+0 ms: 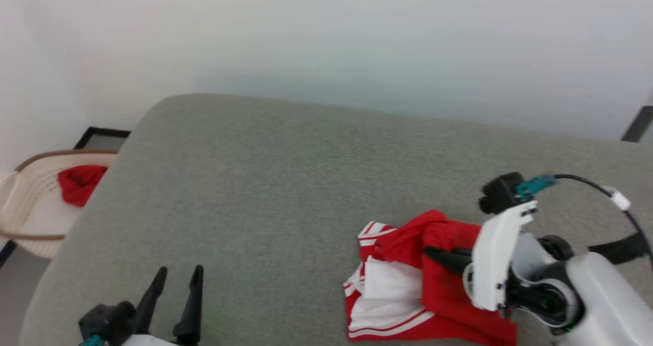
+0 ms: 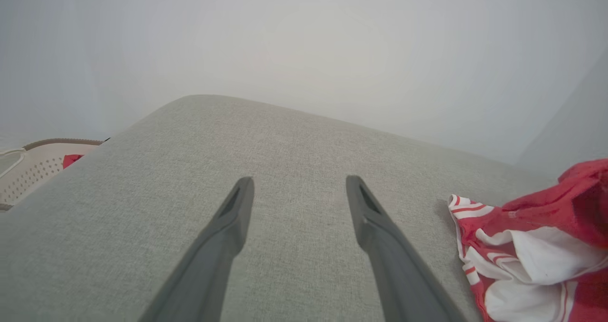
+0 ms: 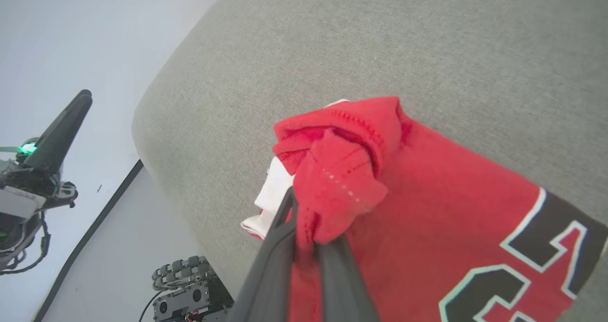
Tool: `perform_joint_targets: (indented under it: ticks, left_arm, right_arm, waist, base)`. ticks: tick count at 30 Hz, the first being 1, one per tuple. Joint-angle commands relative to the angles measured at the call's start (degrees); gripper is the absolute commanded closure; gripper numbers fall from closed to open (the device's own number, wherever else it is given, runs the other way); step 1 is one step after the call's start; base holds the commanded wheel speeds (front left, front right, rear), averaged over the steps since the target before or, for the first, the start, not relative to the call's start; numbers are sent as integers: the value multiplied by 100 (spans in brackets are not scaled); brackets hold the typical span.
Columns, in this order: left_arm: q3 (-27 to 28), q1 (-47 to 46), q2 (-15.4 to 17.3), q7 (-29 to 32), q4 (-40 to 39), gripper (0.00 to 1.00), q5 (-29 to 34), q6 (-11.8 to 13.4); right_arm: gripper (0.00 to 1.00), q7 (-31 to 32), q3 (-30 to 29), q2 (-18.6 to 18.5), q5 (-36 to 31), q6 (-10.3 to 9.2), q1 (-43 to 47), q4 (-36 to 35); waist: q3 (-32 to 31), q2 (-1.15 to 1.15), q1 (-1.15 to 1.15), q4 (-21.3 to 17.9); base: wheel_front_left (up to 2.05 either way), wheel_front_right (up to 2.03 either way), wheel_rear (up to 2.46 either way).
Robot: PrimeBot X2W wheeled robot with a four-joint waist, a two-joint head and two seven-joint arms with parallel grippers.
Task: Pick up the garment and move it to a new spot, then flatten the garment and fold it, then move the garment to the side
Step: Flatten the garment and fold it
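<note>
Red sleeveless basketball jersey point(image 1: 403, 285) point(image 2: 532, 246) point(image 3: 427, 208), with white side panels and red-white striped trim, lies crumpled on the grey woven fabric cushion point(image 1: 285, 182) point(image 2: 294, 137) point(image 3: 380, 42), right at the tips of the right pincer point(image 1: 433, 255) point(image 3: 304, 232). That pincer is clenched on a bunched fold of the jersey's red cloth: in the right wrist view its two long dark fingers pinch together, and the fold bulges out just past them. To the pincer's right in that view the jersey spreads flatter over the cushion, showing part of the black, white-outlined numerals point(image 3: 522, 265). The white panel and striped trim lie beyond the fingertips, on the side toward the left pincer point(image 1: 180, 270) point(image 2: 299, 179).

The left pincer is released, its two dark fingers spread wide with nothing between them, pointing across bare cushion. The jersey lies well apart from it, off to its right. Off to its left, past the cushion's rounded edge, a cream perforated basket point(image 1: 30, 203) point(image 2: 33, 170) holds a plain red cloth point(image 1: 79, 182) point(image 2: 71, 159).
</note>
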Motion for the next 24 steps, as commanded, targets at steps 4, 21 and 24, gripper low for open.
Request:
perform_joint_targets:
  ticks: [4, 21, 24]
  left_arm:
    - [-80, -112, -13, -19, 75, 0, -47, -26]
    - [-83, -193, 11, -111, 281, 0, -76, -17]
    - [-32, -144, 43, -121, 258, 0, -67, -2]
  right_arm:
    - [100, -176, 259, 228, -101, -5, -248, 338]
    - [0, -835, 1092, 262, 108, -5, -884, 1161]
    - [0, -989, 1186, 143, 232, -5, -950, 996]
  waist:
    - [31, 0, 0, 306]
    - [63, 0, 0, 141]
    - [30, 0, 0, -20]
  base:
    - [0, 0, 0]
    - [0, 0, 0]
    - [0, 0, 0]
